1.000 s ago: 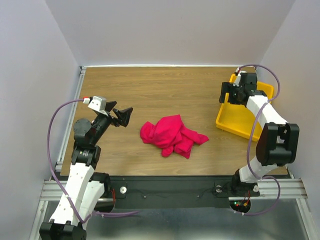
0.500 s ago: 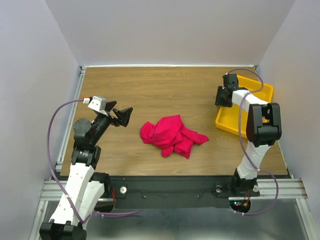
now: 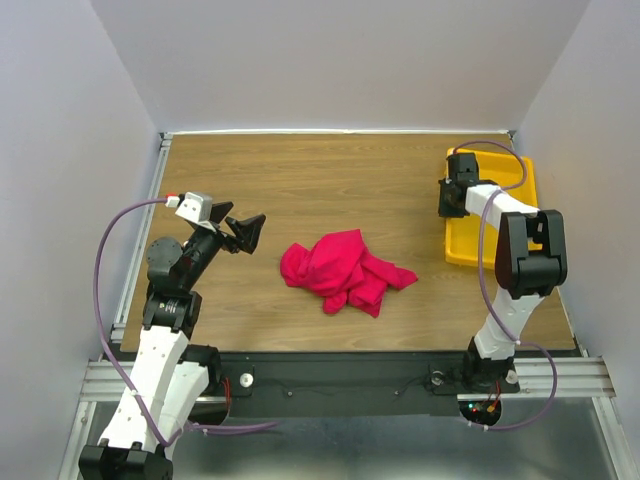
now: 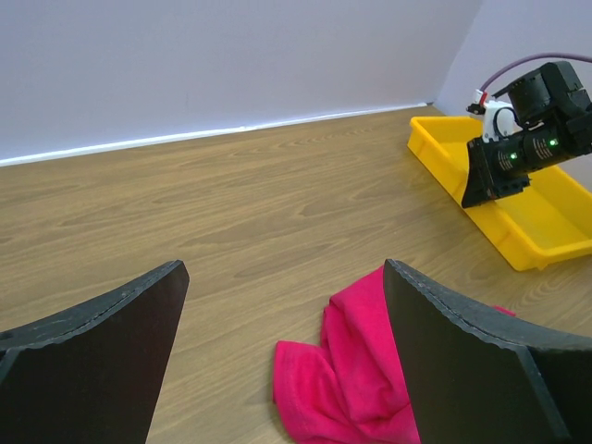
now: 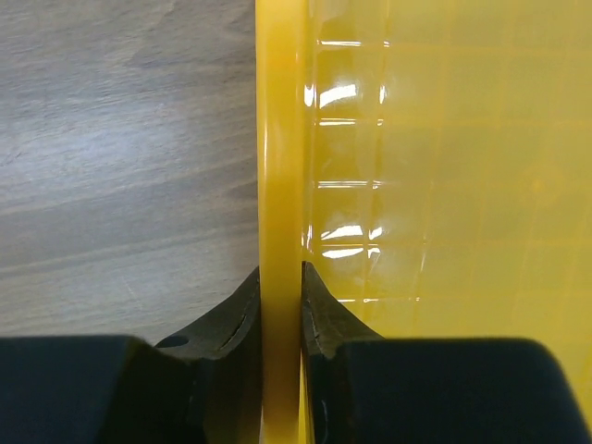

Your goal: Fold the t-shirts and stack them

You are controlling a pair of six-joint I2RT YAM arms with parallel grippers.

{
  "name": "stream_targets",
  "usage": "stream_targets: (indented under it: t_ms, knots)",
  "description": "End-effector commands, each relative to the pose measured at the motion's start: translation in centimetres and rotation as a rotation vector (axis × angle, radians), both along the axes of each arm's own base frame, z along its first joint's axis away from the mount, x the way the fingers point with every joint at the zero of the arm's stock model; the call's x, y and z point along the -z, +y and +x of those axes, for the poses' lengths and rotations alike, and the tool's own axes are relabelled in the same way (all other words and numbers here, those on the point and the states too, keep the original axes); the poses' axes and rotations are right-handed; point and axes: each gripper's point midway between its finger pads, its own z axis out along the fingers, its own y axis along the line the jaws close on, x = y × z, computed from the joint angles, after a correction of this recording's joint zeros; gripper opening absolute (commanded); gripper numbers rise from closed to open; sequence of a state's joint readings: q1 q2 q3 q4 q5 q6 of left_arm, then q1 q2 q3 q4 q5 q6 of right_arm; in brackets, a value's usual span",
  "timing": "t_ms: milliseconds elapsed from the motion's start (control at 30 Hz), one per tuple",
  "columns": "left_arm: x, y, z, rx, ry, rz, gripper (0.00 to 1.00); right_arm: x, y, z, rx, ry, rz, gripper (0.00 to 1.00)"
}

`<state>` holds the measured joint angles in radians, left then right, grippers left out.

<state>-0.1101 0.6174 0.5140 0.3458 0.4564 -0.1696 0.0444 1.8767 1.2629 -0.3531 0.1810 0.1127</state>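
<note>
At the far right of the table (image 3: 300, 170), my right claw (image 5: 280, 277) is clamped on the left wall of the yellow tray (image 3: 497, 238), one finger outside the rim and one inside; the part of the tray that shows holds nothing. My left claw (image 3: 240, 232) hangs above the left side of the table, its fingers spread wide and gripping nothing, facing the crimson-pink t-shirt (image 3: 345, 270). The shirt lies in a crumpled heap near the middle of the table, toward the near edge, well apart from the tray and untouched by either claw. By my judgement the task has barely begun: no fold is made and nothing is stacked. The shirt has to be spread flat, folded and set down as a neat stack.
</note>
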Motion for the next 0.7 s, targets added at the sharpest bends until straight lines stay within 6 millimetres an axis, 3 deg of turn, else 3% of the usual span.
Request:
stream_targets:
  t_ms: [0, 367, 667]
  knots:
    - [-2.2, -0.3, -0.5, 0.018, -0.083, 0.000, 0.99, -2.2, -0.6, 0.6, -0.073, -0.047, -0.079, 0.13]
    - [-2.2, -0.3, -0.5, 0.019, -0.084, -0.002, 0.99, -0.9, -2.9, 2.6, -0.190, 0.013, -0.223, 0.03]
    - [-1.9, -0.3, -0.4, 0.021, -0.075, 0.001, 0.99, -1.6, -4.8, 6.3, -0.242, -0.003, -0.313, 0.01]
